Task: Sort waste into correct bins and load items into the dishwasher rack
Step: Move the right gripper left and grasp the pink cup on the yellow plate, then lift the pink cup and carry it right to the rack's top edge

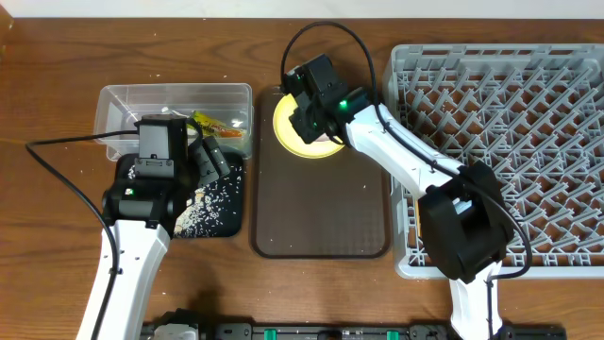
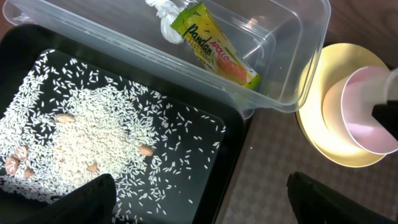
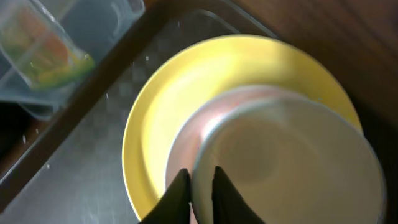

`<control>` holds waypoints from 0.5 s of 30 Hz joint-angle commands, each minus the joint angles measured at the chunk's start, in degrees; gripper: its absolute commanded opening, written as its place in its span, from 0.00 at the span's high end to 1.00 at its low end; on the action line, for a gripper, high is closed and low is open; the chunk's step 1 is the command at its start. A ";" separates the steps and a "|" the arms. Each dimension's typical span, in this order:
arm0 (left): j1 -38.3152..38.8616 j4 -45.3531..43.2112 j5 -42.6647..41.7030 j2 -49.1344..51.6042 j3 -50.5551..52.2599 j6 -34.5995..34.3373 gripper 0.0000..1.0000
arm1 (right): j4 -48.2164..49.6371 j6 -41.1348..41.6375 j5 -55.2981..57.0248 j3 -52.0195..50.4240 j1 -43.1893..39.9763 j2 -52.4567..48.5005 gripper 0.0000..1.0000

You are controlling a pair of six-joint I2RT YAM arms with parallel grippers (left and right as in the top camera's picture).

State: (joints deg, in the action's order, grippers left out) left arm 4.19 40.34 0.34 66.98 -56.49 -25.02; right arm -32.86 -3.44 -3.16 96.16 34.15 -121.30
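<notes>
Two wrist views are needed to see the small white-pink cup (image 3: pixel 286 162), hidden overhead by the right gripper (image 3: pixel 200 174) and set on the round yellow plate (image 3: pixel 180 87) below a white cup clamped by that gripper at the rim, while the left gripper (image 2: pixel 199 186) is held spread wide above the shallow black rectangular tray (image 2: pixel 214 180).

Bright, even light casts soft shadows on the brown wooden table (image 1: pixel 57 236), glints off the clear plastic rectangular tub (image 2: pixel 280 62), and the close small white cup (image 3: pixel 286 162) is blurred.

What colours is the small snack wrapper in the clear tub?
Snack wrapper: green, yellow, orange; left wrist view.
</notes>
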 commanded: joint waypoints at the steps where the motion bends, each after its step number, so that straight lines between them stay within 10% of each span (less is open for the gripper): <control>1: -0.26 0.09 0.13 0.22 0.39 0.79 0.09 | -1.42 -0.09 0.39 0.79 0.74 -0.46 0.94; 15: -0.26 0.09 0.13 0.22 0.39 0.79 0.10 | -2.01 -0.07 2.95 1.38 0.68 1.88 0.99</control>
State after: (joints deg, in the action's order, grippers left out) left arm 4.19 40.32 0.34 66.98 -56.49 -25.02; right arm -34.89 -3.57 -1.13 96.60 34.15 -121.16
